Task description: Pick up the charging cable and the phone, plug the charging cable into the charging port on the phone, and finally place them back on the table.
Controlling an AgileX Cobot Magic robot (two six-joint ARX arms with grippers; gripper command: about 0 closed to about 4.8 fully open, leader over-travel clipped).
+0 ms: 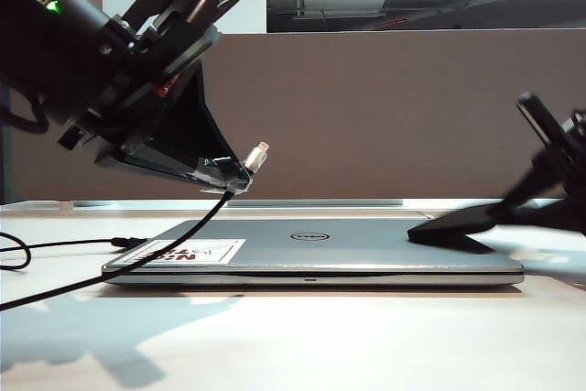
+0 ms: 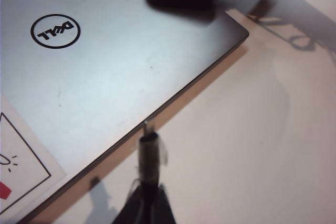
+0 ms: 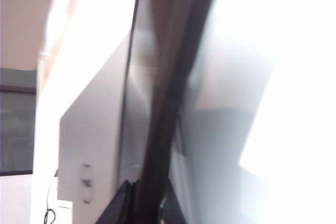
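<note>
My left gripper [image 1: 229,178] hangs above the laptop's left half, shut on the charging cable just behind its silver plug [image 1: 257,155], which sticks out past the fingertips. The black cord [image 1: 156,250] drops from there to the table [image 1: 302,336]. In the left wrist view the plug [image 2: 148,148] points at the laptop's edge from my left gripper [image 2: 148,196]. The phone [image 1: 453,226], a black slab, lies tilted on the laptop's right end, its right end raised in my right gripper [image 1: 529,197]. The blurred right wrist view shows the phone [image 3: 168,103] edge-on between the fingers [image 3: 123,208]. The charging port cannot be made out.
A closed silver Dell laptop [image 1: 311,249] with a sticker [image 1: 192,252] lies in the middle of the table. A brown-grey divider panel [image 1: 394,107] stands behind it. Slack cord loops at the left edge [image 1: 18,249].
</note>
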